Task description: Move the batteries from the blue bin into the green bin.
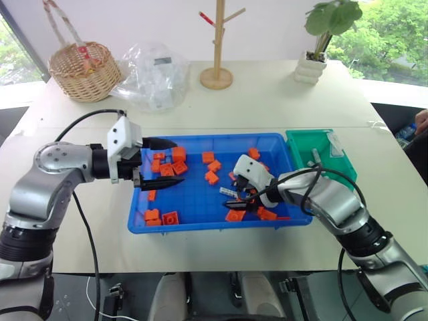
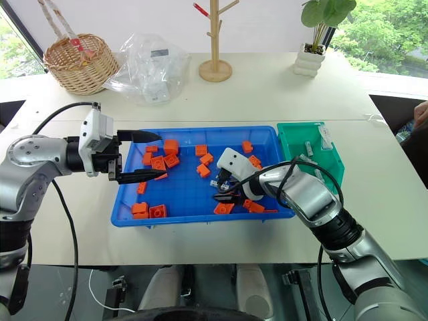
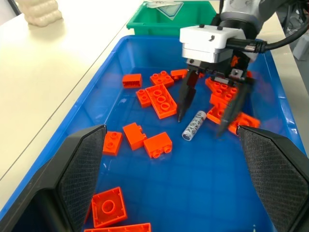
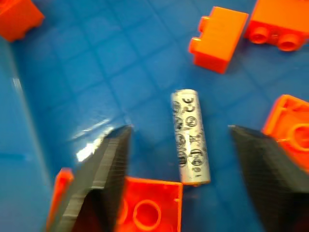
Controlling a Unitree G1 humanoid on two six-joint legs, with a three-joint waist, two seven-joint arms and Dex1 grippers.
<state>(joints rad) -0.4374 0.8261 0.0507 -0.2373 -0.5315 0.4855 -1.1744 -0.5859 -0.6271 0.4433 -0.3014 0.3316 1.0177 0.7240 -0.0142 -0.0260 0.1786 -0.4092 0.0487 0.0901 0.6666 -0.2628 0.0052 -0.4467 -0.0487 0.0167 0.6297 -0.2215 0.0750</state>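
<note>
Your right gripper (image 3: 208,116) hung in the blue bin (image 1: 200,224), fingers apart and straddling a battery (image 3: 194,125) that lay flat on the bin floor, neither finger touching it. That battery sat toward the end of the bin nearest the green bin (image 1: 304,144), with orange bricks (image 1: 210,176) close beside it and one brick (image 4: 150,208) touching its end. It looked light, rigid and smooth, a round body likely to roll or squirt out of a loose pinch, so you did best to close across the middle of its barrel, fingers square to its length, and keep the tips clear of the brick at its end. Your left gripper (image 1: 160,162) waited at the far end of the blue bin from the green bin, fingers spread and empty, above the bricks there. More bricks lay scattered across the bin floor. The green bin stood touching the blue bin's end wall and already held at least one battery (image 1: 315,156). Beyond the blue bin, on the table (image 1: 267,93), stood a basket (image 1: 83,70), a plastic bag (image 1: 155,75), a wooden stand (image 1: 217,60) and a potted plant (image 1: 321,40).
</note>
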